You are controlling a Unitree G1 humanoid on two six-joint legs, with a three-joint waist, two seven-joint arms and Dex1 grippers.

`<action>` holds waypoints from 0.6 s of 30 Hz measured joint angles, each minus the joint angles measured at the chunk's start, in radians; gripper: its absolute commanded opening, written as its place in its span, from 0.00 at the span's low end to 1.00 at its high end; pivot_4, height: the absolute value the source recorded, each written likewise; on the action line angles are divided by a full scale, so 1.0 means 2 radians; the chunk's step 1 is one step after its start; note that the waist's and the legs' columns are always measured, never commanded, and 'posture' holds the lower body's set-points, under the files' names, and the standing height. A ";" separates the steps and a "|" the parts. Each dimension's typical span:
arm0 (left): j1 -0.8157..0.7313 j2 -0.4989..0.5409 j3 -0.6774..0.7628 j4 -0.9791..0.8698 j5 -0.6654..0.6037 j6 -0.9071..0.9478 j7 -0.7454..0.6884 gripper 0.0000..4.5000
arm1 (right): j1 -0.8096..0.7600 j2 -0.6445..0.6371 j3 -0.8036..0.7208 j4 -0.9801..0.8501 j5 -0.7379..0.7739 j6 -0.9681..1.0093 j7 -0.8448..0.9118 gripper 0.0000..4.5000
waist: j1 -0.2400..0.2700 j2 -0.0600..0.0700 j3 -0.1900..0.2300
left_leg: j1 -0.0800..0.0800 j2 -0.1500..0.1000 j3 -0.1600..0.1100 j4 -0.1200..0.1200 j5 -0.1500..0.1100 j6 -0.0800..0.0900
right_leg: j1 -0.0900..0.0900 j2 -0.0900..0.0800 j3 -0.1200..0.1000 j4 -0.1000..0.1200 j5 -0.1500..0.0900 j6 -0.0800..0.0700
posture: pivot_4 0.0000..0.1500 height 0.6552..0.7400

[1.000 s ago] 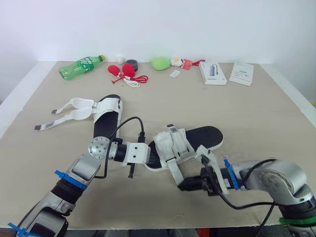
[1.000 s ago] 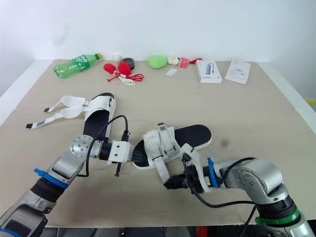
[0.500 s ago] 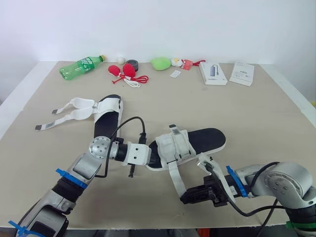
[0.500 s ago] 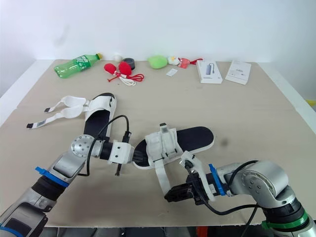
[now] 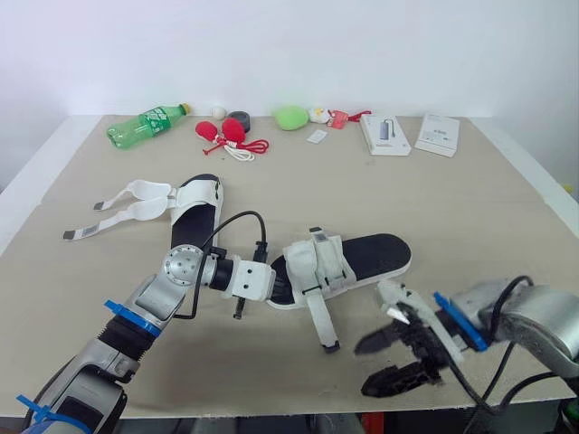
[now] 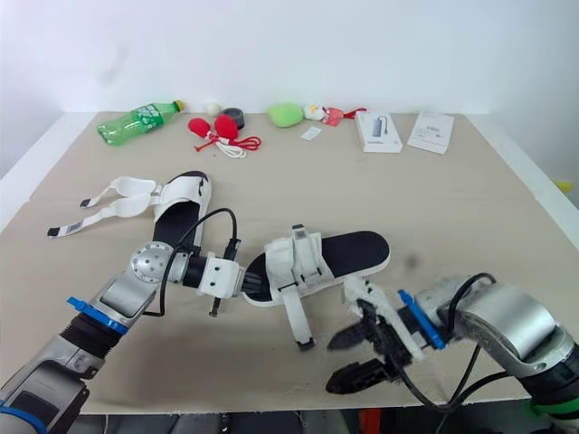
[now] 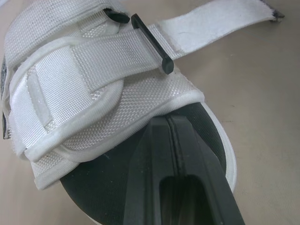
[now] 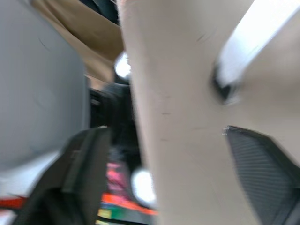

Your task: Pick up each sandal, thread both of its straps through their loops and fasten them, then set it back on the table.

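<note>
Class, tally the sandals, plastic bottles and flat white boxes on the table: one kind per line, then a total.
Sandals: 2, near sandal, far sandal
Bottles: 1, green bottle
White boxes: 2, left box, right box
Total: 5

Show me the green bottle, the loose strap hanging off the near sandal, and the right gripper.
green bottle point(image 5: 145, 125), left eye view, middle of its body.
loose strap point(image 5: 320, 318), left eye view, midway along its free length.
right gripper point(image 5: 362, 369), left eye view, midway between its open fingertips.
</note>
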 measured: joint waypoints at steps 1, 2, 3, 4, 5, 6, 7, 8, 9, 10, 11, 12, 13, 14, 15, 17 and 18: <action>-0.001 0.000 0.000 0.001 0.000 0.000 -0.001 0.00 | -0.006 0.008 -0.003 0.009 -0.011 -0.028 0.007 0.99 | -0.001 0.000 0.000 | 0.000 0.000 0.000 0.000 0.000 0.000 | 0.000 0.000 0.000 0.000 0.000 0.000 | 1.00 1.00; -0.001 0.000 0.000 0.001 0.000 0.000 -0.001 0.00 | -0.017 0.032 -0.006 0.032 -0.035 -0.098 0.020 0.99 | -0.002 0.000 0.000 | 0.000 0.000 0.000 0.000 0.000 0.000 | 0.000 0.000 0.000 0.000 0.000 0.000 | 1.00 1.00; -0.001 0.000 0.001 0.002 0.000 0.000 -0.001 0.00 | -0.030 0.070 -0.012 0.062 -0.063 -0.184 0.029 0.99 | -0.004 -0.001 0.000 | 0.000 0.000 0.000 0.000 0.000 0.000 | 0.001 0.000 0.000 0.000 0.000 0.000 | 1.00 1.00; -0.002 0.000 0.000 0.002 0.000 0.000 -0.001 0.00 | -0.036 0.089 -0.014 0.076 -0.076 -0.233 0.030 0.99 | -0.005 -0.001 0.000 | 0.000 0.000 0.000 0.000 0.000 0.000 | 0.001 0.000 0.000 0.000 0.000 0.001 | 1.00 1.00; -0.002 -0.001 0.000 0.001 0.000 0.000 0.000 0.00 | -0.041 0.107 -0.014 0.096 -0.094 -0.297 0.038 0.99 | -0.005 -0.001 0.000 | 0.000 -0.001 0.000 0.000 0.000 0.000 | 0.001 0.000 0.000 0.000 0.000 0.001 | 1.00 1.00; -0.001 -0.002 0.000 0.001 0.000 0.000 0.000 0.00 | -0.047 0.130 -0.015 0.123 -0.112 -0.371 0.045 0.99 | -0.005 -0.001 0.000 | 0.000 -0.001 0.000 0.000 0.001 0.001 | 0.002 0.000 0.000 0.000 0.001 0.001 | 1.00 1.00; 0.000 -0.002 0.000 -0.002 0.000 0.000 0.001 0.00 | -0.062 0.164 -0.015 0.169 -0.144 -0.507 0.057 0.99 | -0.005 -0.001 0.000 | 0.000 -0.001 0.000 0.000 0.001 0.001 | 0.002 0.000 0.000 0.000 0.001 0.001 | 1.00 1.00; 0.001 -0.002 0.000 -0.004 0.000 0.001 0.000 0.00 | -0.071 0.179 -0.015 0.195 -0.156 -0.577 0.063 0.99 | -0.005 -0.001 0.000 | 0.000 -0.001 0.000 0.000 0.001 0.001 | 0.003 0.000 0.000 0.000 0.001 0.002 | 1.00 1.00; 0.001 -0.002 0.000 -0.004 0.000 0.001 0.000 0.00 | -0.072 0.181 -0.015 0.200 -0.158 -0.588 0.064 0.99 | -0.005 -0.001 0.000 | 0.000 -0.001 0.000 0.000 0.001 0.001 | 0.003 0.000 0.000 0.000 0.001 0.002 | 1.00 1.00; 0.004 -0.002 0.000 -0.009 0.000 0.002 0.001 0.00 | -0.082 0.200 -0.014 0.240 -0.176 -0.704 0.074 0.99 | -0.004 -0.001 0.000 | 0.000 -0.001 0.000 0.000 0.001 0.002 | 0.004 0.000 0.000 0.000 0.001 0.002 | 1.00 1.00; 0.008 -0.002 0.000 -0.014 0.000 0.005 0.001 0.00 | -0.088 0.207 -0.009 0.264 -0.184 -0.767 0.076 0.99 | -0.003 -0.001 0.000 | 0.000 -0.001 0.000 -0.001 0.001 0.002 | 0.005 0.000 0.000 0.000 0.001 0.002 | 1.00 1.00; 0.008 -0.002 0.000 -0.014 0.000 0.005 0.001 0.00 | -0.088 0.207 -0.008 0.269 -0.186 -0.775 0.077 0.99 | -0.003 -0.001 0.000 | 0.000 -0.001 0.000 -0.001 0.001 0.002 | 0.005 0.000 0.000 0.000 0.001 0.002 | 1.00 1.00; 0.011 -0.002 0.001 -0.018 0.000 0.006 0.002 0.00 | -0.093 0.213 0.003 0.318 -0.200 -0.881 0.081 0.99 | -0.003 -0.001 0.000 | 0.000 -0.001 0.000 -0.001 0.001 0.002 | 0.006 0.000 0.001 0.000 0.000 0.002 | 1.00 1.00; 0.012 -0.001 0.001 -0.020 0.000 0.007 0.002 0.00 | -0.095 0.212 0.011 0.337 -0.205 -0.916 0.081 0.99 | -0.003 -0.001 0.000 | 0.001 -0.001 0.000 -0.001 0.001 0.002 | 0.006 0.000 0.001 0.000 0.000 0.002 | 1.00 1.00; 0.013 -0.001 0.001 -0.021 0.000 0.010 0.003 0.00 | -0.096 0.212 0.018 0.352 -0.209 -0.947 0.081 0.99 | -0.003 -0.001 0.000 | 0.001 0.000 0.000 -0.001 0.002 0.002 | 0.006 0.001 0.001 0.000 0.000 0.002 | 1.00 1.00; 0.014 0.000 0.002 -0.022 0.000 0.013 0.003 0.00 | -0.100 0.212 0.031 0.380 -0.216 -0.997 0.076 0.99 | -0.004 -0.001 0.000 | 0.001 0.000 0.000 -0.001 0.002 0.002 | 0.006 0.001 0.001 0.000 0.000 0.001 | 1.00 1.00; 0.014 0.000 0.002 -0.023 0.000 0.014 0.004 0.00 | -0.105 0.212 0.035 0.392 -0.221 -1.013 0.073 0.99 | -0.005 -0.001 0.000 | 0.002 0.000 0.000 -0.001 0.002 0.002 | 0.007 0.001 0.001 0.000 0.000 0.001 | 1.00 1.00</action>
